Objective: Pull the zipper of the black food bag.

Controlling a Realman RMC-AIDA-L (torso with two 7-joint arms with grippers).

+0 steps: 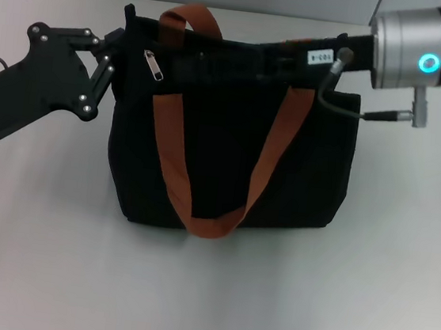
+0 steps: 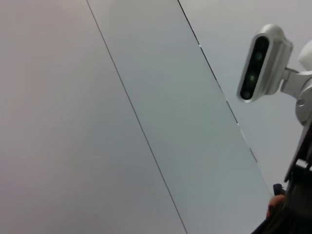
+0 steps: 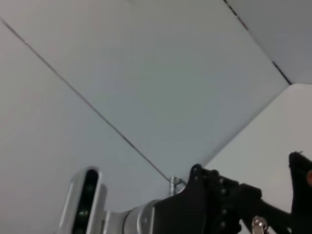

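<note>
The black food bag (image 1: 229, 158) stands mid-frame on my white worktop (image 1: 206, 291), its zipper (image 1: 154, 65) lying at the upper left of its top edge. My left pincer (image 1: 115, 51) grips the bag's upper-left corner — my right pincer (image 1: 284, 57) reaches along the top edge, and I cannot tell its opening.

The black food bag (image 1: 229, 158) sits upright on the table, boxy fabric with two rust-orange strap handles. One handle hangs down the front in a long loop, the other arches up over the top edge. The zipper (image 1: 154, 65), a small silver pull tab, lies near the bag's top left corner, dangling slightly tilted.
</note>
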